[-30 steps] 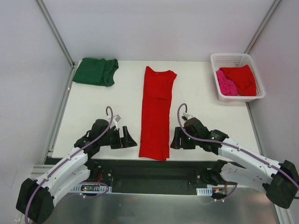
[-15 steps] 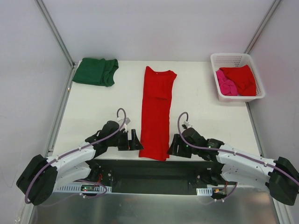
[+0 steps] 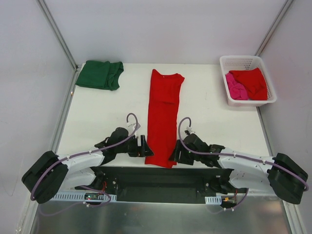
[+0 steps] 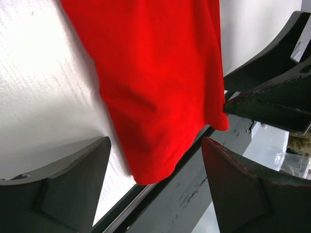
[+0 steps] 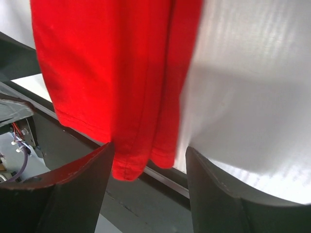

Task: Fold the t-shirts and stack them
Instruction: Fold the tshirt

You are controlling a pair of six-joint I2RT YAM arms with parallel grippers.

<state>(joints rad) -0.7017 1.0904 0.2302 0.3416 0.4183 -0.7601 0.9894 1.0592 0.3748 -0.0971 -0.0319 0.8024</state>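
One red t-shirt (image 3: 252, 81) and one pink t-shirt (image 3: 236, 89) lie in the basket (image 3: 240, 60).

We see the red tee (image 5: 112, 68) lying on the white table (image 5: 252, 97), its folded hem drooping over the edge above a dark frame (image 5: 146, 199). Our gripper (image 5: 148, 151) stands with its jaws apart, a finger (image 5: 63, 194) either side of the hem's corner.

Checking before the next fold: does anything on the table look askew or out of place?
Yes: the folded red t-shirt lies with its near hem hanging slightly past the table edge, over the dark frame. Nothing else stands out.
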